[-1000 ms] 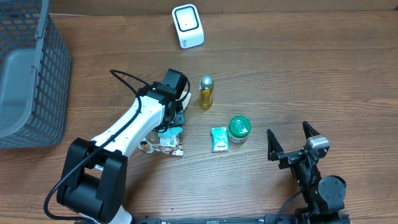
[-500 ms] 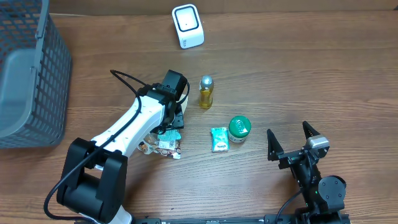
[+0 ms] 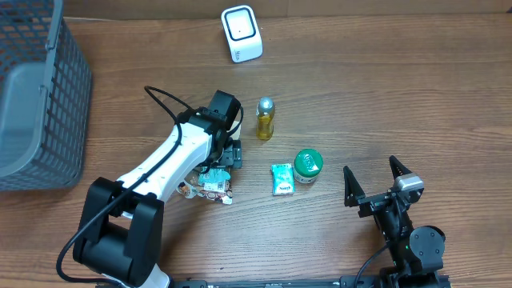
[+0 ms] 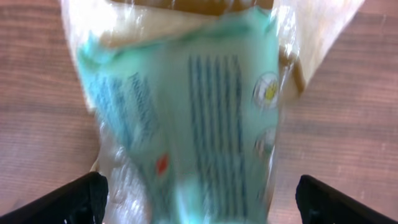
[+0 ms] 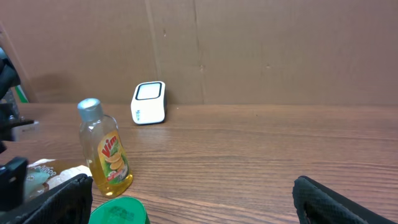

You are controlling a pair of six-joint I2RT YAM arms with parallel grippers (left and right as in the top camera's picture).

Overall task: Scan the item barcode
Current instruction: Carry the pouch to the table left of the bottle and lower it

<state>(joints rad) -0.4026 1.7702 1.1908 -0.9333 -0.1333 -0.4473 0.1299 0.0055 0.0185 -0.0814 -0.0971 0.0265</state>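
The item is a clear plastic packet with a teal label (image 3: 211,186), lying on the wooden table just below my left gripper (image 3: 227,158). In the left wrist view the packet (image 4: 186,106) fills the frame, blurred, with printed lines on the label. My left gripper (image 4: 199,211) stands open, its black fingertips (image 4: 68,202) wide apart on either side of the packet and clear of it. The white barcode scanner (image 3: 241,34) stands at the back of the table. My right gripper (image 3: 374,182) is open and holds nothing, at the front right.
A yellow bottle (image 3: 265,118) with a silver cap stands right of the left wrist. A green-lidded tub (image 3: 308,165) and a small teal packet (image 3: 282,178) lie between the arms. A grey mesh basket (image 3: 36,96) fills the far left.
My left gripper has opened wide and let go of the packet, which now lies on the table a little lower. The right arm has not moved.
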